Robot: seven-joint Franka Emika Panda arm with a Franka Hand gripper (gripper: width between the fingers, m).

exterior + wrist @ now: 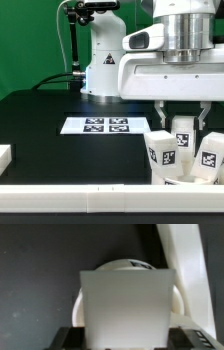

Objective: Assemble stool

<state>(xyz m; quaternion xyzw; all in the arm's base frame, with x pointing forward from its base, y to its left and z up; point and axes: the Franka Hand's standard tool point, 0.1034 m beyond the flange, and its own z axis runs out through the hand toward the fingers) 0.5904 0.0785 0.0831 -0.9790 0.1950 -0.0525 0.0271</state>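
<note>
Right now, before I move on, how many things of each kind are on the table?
Stool legs: 3, counting the middle leg in the pincer
Seat disc: 1
Marker board: 1
Plain white blocks: 2, counting the long front block
Total: 7
</note>
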